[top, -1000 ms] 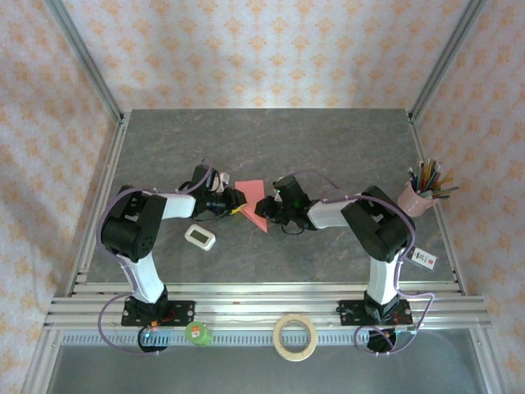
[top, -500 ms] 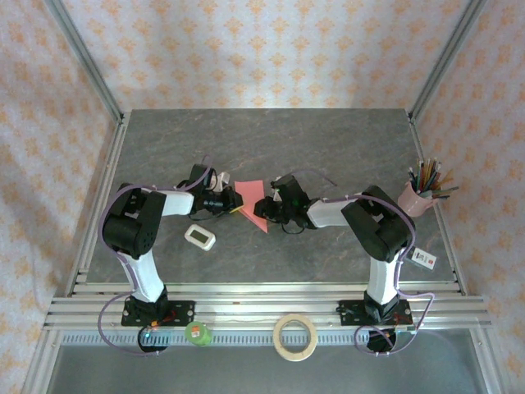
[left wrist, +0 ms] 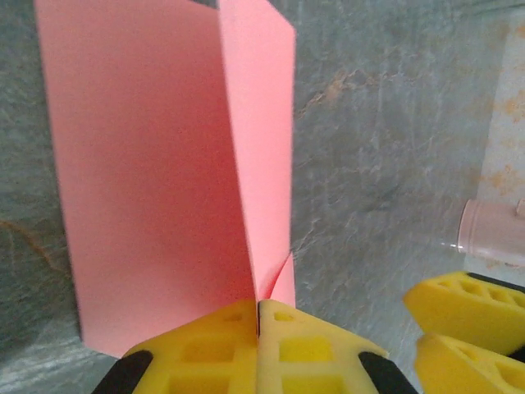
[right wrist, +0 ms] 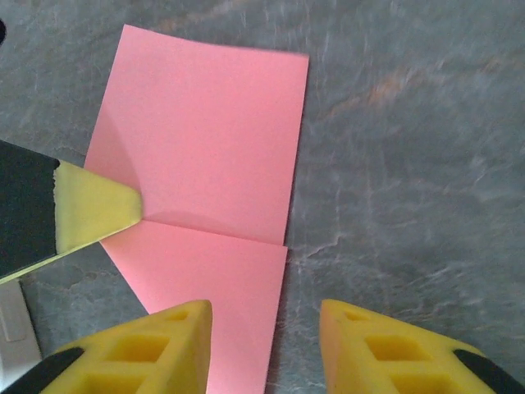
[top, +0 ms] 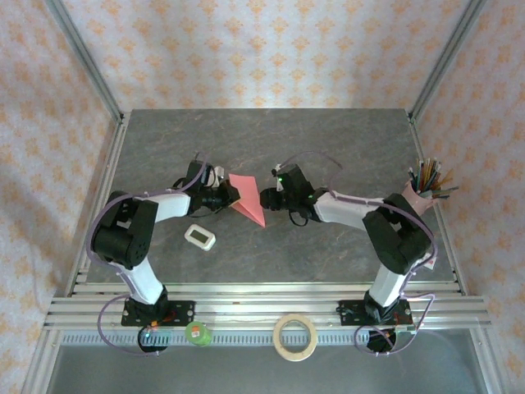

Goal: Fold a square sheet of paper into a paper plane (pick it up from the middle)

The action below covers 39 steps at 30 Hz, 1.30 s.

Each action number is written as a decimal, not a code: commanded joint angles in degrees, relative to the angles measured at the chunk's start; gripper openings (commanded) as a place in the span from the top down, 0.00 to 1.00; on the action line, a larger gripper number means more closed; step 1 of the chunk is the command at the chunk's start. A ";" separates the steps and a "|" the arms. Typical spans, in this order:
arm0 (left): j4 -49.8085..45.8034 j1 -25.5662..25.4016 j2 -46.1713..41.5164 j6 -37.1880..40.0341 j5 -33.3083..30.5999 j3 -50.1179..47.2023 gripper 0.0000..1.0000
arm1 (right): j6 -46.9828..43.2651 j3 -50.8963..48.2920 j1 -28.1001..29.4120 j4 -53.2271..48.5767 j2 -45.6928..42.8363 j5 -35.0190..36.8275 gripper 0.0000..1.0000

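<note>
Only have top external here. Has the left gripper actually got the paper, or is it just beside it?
Observer: Got it. In the left wrist view, the left gripper is shut on the square sheet of paper, pinching a raised crease at its edge.
Operator: Right gripper?
Observer: The right gripper is open, jaws apart over the sheet's edge, gripping nothing.
Operator: Sheet flat?
Observer: No. In the right wrist view, a crease runs from the left gripper's pinch across to the opposite edge.
</note>
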 commanded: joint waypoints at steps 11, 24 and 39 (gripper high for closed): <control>-5.72 -4.47 -1.20 -6.03 -9.16 3.77 0.93 | -16.14 4.12 10.77 -5.49 6.25 15.84 0.57; -6.10 -5.53 -1.09 -7.50 -9.16 4.59 0.93 | -15.45 4.70 11.18 -3.46 10.08 16.71 0.59; -6.65 -5.60 -1.22 -7.11 -9.33 4.17 0.93 | -14.05 4.09 11.14 -2.30 9.11 18.95 0.67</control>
